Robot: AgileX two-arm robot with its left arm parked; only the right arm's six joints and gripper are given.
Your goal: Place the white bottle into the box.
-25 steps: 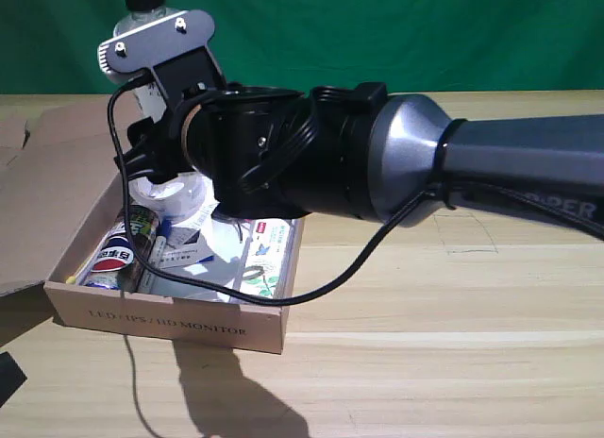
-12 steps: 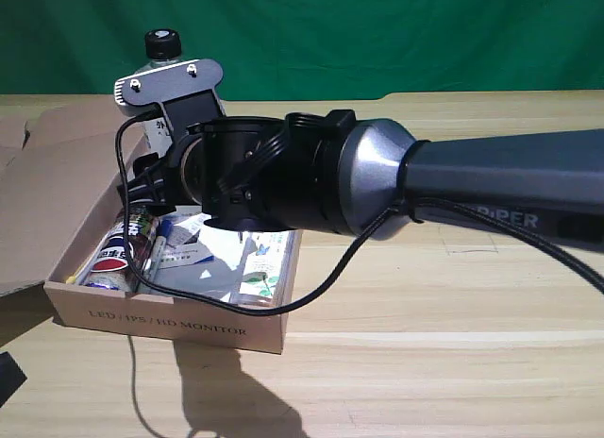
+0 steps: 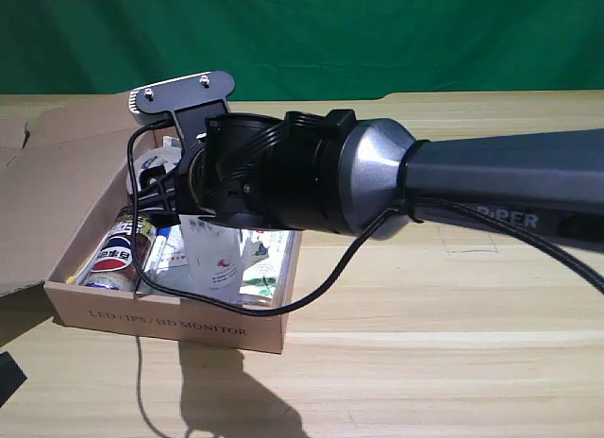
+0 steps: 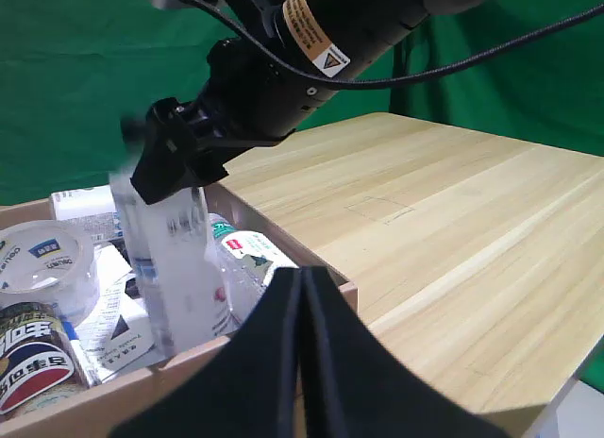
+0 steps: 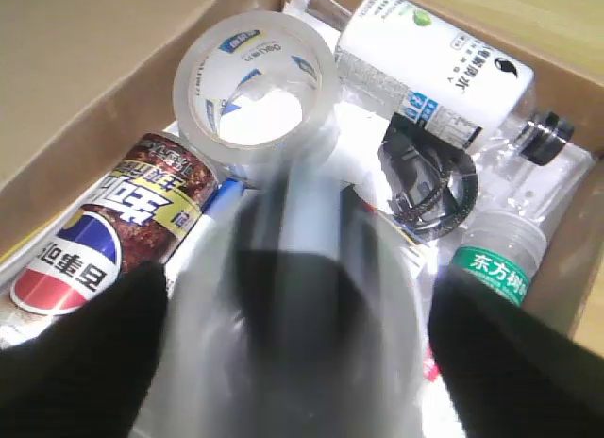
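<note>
the white bottle (image 3: 215, 261) is held upright inside the box (image 3: 170, 323), blurred, right under the right gripper (image 4: 179, 164), which looks clamped on its top. in the right wrist view it's seen between a tape roll (image 5: 255, 87), a pepsi can (image 5: 90, 240) and a green-capped bottle (image 5: 491, 259). another white bottle (image 5: 434, 65) is lying flat along the box wall.
</note>
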